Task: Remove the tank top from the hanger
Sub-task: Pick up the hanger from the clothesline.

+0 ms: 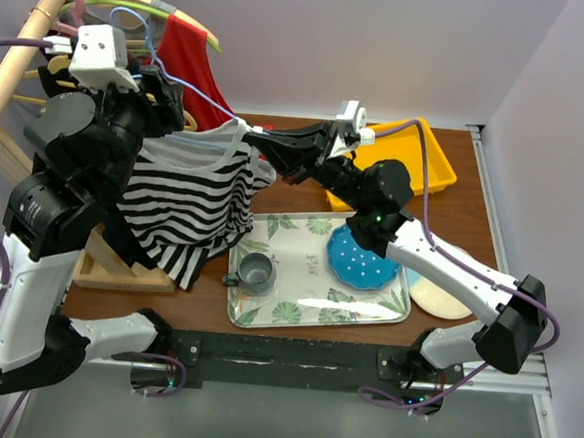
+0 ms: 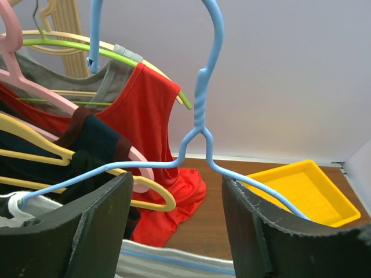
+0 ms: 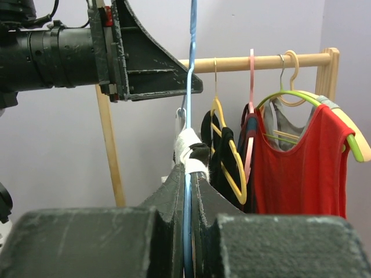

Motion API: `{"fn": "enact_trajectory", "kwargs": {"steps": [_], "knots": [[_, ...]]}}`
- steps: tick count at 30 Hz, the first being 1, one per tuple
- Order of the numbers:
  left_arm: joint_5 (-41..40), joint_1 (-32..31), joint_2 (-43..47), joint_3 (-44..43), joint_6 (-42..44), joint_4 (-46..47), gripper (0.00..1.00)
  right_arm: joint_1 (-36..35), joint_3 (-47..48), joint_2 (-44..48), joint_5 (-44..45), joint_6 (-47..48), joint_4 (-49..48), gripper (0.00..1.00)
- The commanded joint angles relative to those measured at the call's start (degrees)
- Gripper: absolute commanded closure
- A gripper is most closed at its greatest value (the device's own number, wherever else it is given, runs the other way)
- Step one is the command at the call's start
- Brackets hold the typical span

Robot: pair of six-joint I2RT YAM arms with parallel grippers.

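I have the right gripper (image 3: 189, 174) clenched on one arm of the slim blue plastic hanger (image 2: 200, 104). The blue bar runs straight down the seam between its closed fingers. The white shoulder strap (image 3: 188, 152) of the black-and-white striped tank top (image 1: 188, 197) is bunched right at that gripper's tips. I cannot tell whether any fabric is caught in the pinch along with the bar. The body of the top drapes below and to the left of the right gripper, hanging free above the tabletop (image 1: 304, 185).

My left gripper (image 2: 177, 191) is released and spread wide. The hanger's twisted neck rises between its fingers, and the two arms slope away to either side without being squeezed. Beyond it are the other garments on the wooden rail (image 3: 261, 59), the dark top on the yellow hanger nearest.

I judge this to be the start of the strip-off. The hanger is in hand, both straps look seated on it, and nothing has come off yet.

For the next move I would close the left gripper on the neck so the hanger has a firm anchor. Then I would ease the right gripper's pinch, retake the strap alone, and draw it outward past the end of the arm. If the right gripper pulls while it is clamped on the bar, the hanger will simply travel with the fabric.
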State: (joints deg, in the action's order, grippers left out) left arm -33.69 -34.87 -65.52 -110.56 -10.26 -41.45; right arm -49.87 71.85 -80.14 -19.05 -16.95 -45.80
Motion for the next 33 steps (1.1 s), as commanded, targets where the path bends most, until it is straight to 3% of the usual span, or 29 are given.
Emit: {"fn": "enact_trajectory", "kwargs": {"steps": [1,8,12,17,33], "knots": [[2.92,0.24,3.72,1.4,0.42,5.5,0.29,-0.58,-0.05,1.65,-2.66,-0.45,-2.98,1.0],[8.46,0.33,8.64,4.48,-2.04,3.66,0.23,-0.06,0.65,0.69,-1.25,-0.72,-2.19,1.0],[6.54,0.33,10.06,5.62,-2.39,1.55,0.23,0.03,1.62,0.07,-1.78,-1.24,-2.1,1.0],[1.18,0.24,9.45,5.1,-1.69,2.25,0.28,-0.05,0.83,0.16,-3.98,-2.82,-3.68,1.0],[2.05,0.24,6.8,3.07,-1.43,5.5,0.4,-0.05,-0.05,1.12,-7.67,-2.39,-2.1,1.0]]}}
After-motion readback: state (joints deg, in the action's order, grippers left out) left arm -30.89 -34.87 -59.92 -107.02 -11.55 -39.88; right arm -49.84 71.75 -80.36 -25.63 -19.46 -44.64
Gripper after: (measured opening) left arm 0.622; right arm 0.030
